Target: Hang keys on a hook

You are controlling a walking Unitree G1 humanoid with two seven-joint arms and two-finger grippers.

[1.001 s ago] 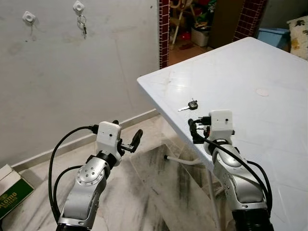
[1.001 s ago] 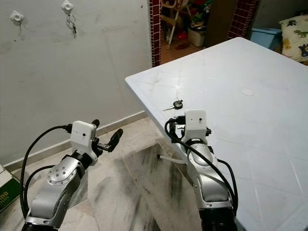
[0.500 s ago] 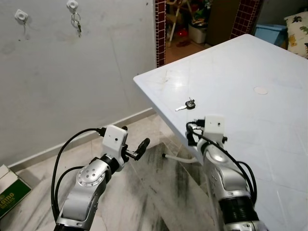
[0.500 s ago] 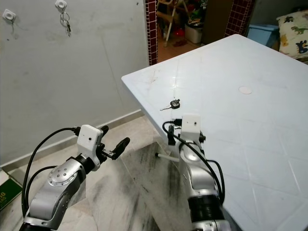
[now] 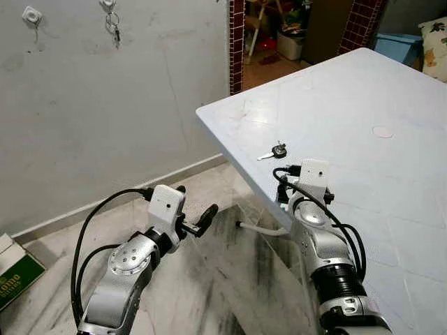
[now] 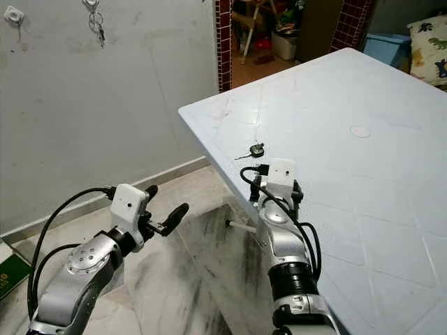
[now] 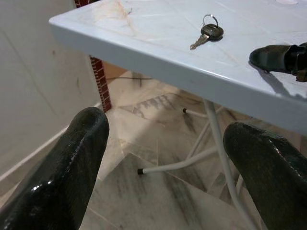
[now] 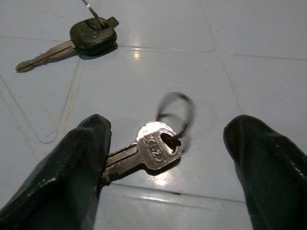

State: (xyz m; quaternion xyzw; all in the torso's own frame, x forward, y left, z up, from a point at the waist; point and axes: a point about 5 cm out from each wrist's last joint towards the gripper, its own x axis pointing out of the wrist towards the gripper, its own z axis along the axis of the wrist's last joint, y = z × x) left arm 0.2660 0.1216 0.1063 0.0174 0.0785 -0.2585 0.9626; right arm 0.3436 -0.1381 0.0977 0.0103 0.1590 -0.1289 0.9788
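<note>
I have the right gripper (image 8: 165, 158) spread wide and low over the white table (image 5: 391, 91), holding nothing, a silver key (image 8: 144, 155) on a ring lying flat between its fingers with the blade end against one finger (image 8: 67, 167). A black-headed key (image 5: 277, 151) lies just beyond it. The left gripper (image 5: 199, 218) hangs open and empty over the floor. My worry: closing on a flat key may skid it sideways or pinch only the ring. One wall hook (image 5: 31, 14) looks free; the other hook (image 5: 108, 4) already carries keys.

Grey plaster wall (image 5: 105, 105), marble floor (image 5: 230, 293) (dark-veined), white plastic table (image 5: 391, 91), red-tiled doorway pillars (image 5: 236, 42).
</note>
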